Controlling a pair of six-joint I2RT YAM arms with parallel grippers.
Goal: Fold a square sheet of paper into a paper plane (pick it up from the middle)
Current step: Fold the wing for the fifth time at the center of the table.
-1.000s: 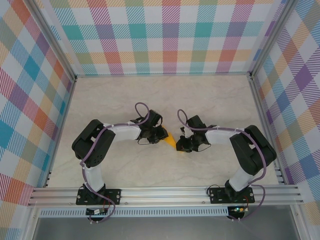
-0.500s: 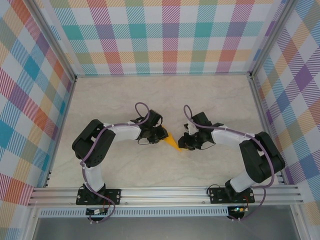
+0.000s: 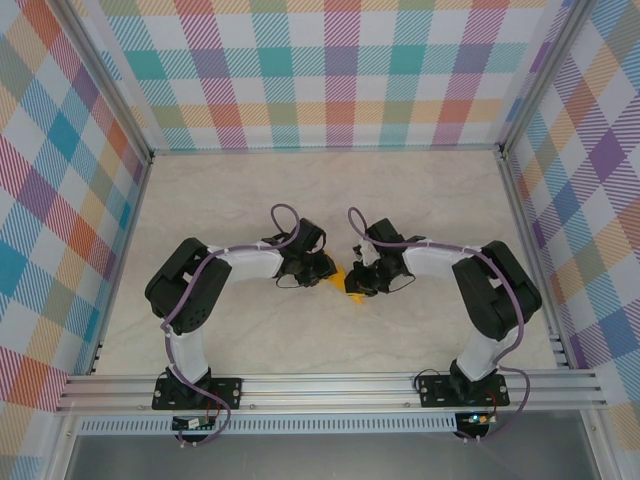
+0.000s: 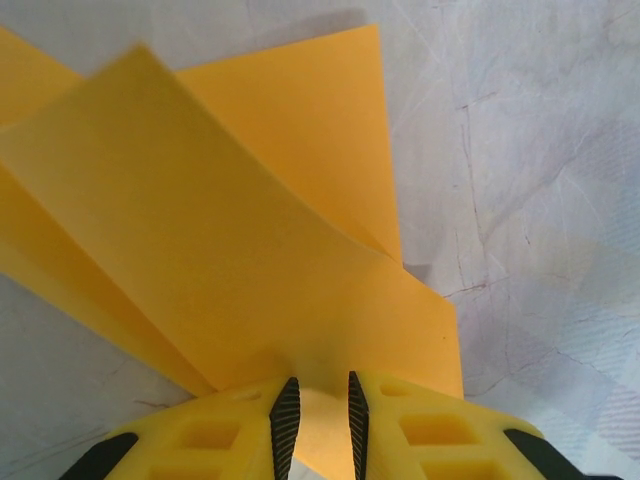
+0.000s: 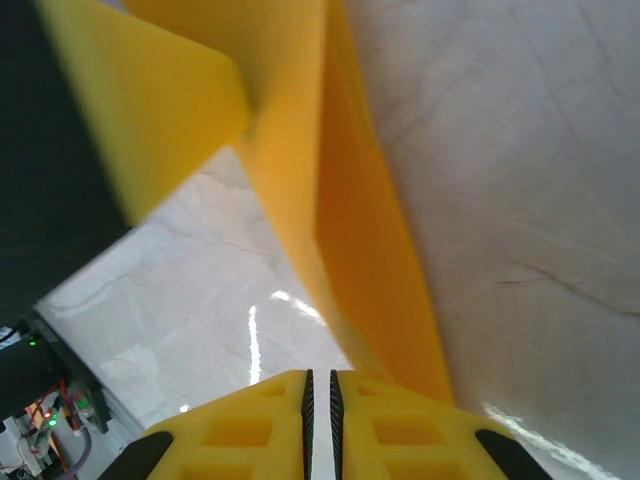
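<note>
My left pincer point(image 4: 318, 415) is part open over orange sheet point(image 4: 230, 240), likely anchoring it; right pincer point(image 5: 320, 395), jaws together, likely presses crease; grip unclear.

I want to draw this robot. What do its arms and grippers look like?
The left arm and right arm have black joints, white sleeves and purple cables. The left gripper and right gripper have yellow fingers with cut-out holes and black ribbed pads.
</note>
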